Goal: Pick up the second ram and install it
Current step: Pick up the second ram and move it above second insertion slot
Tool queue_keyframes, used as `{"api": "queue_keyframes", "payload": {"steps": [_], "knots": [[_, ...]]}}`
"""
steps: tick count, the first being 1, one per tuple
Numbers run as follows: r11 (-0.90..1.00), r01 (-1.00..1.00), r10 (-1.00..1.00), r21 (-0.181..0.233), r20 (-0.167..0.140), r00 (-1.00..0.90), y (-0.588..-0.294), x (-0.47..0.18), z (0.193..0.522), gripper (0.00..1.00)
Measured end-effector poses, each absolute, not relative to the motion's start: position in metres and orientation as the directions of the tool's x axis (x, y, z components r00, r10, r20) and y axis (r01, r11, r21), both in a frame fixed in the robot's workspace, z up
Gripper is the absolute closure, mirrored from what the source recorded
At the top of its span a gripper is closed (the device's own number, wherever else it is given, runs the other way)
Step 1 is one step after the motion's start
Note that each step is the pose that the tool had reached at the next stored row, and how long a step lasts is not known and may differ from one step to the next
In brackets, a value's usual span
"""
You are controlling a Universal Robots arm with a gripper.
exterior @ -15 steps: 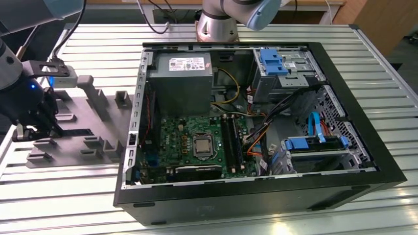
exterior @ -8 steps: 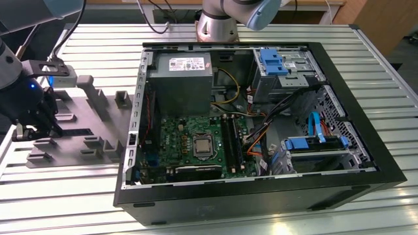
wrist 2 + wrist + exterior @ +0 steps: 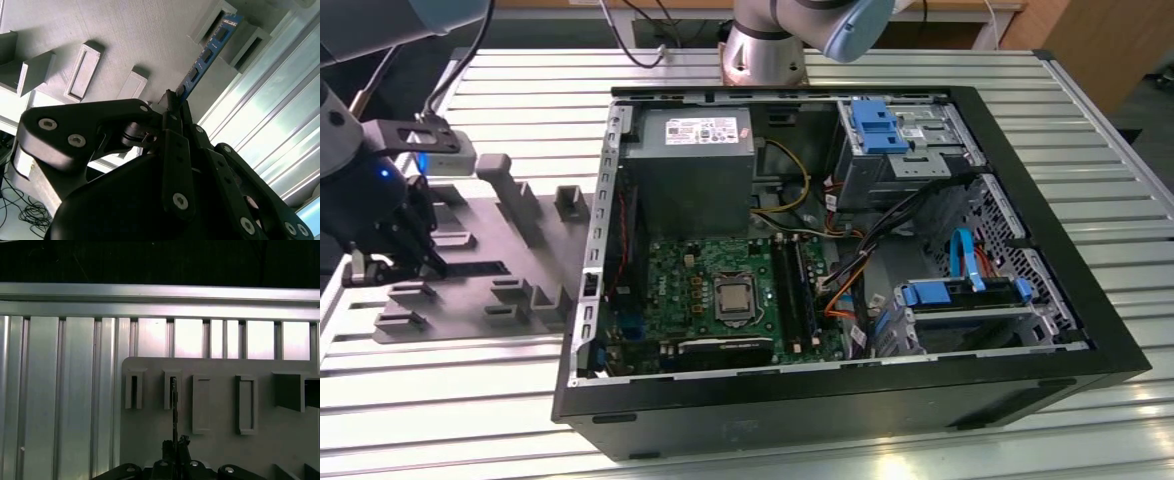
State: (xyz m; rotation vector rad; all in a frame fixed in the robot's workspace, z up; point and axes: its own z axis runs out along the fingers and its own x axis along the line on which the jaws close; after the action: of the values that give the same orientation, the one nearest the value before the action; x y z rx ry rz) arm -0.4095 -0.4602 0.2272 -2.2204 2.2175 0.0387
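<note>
The second ram is a thin blue stick with black chips. My gripper is shut on its near end. Its far end reaches a pair of upright holder posts on the grey fixture plate. In the first wrist view the ram shows edge-on, rising from the gripper toward a slotted post. In the exterior view the gripper hangs over the fixture plate at that view's left, well away from the green motherboard and its long black slots.
The open black computer case lies on the slatted aluminium table, with a power supply, blue drive brackets and loose cables inside. Grey posts and recesses stand up from the fixture plate around the gripper.
</note>
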Motion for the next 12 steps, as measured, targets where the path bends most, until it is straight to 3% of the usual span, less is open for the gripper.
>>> {"api": "queue_keyframes", "payload": {"steps": [12], "knots": [[-0.001, -1.000, -1.000, 0.015, -0.020, 0.001, -0.4602, -0.4095, 0.2313, 0.86]]}}
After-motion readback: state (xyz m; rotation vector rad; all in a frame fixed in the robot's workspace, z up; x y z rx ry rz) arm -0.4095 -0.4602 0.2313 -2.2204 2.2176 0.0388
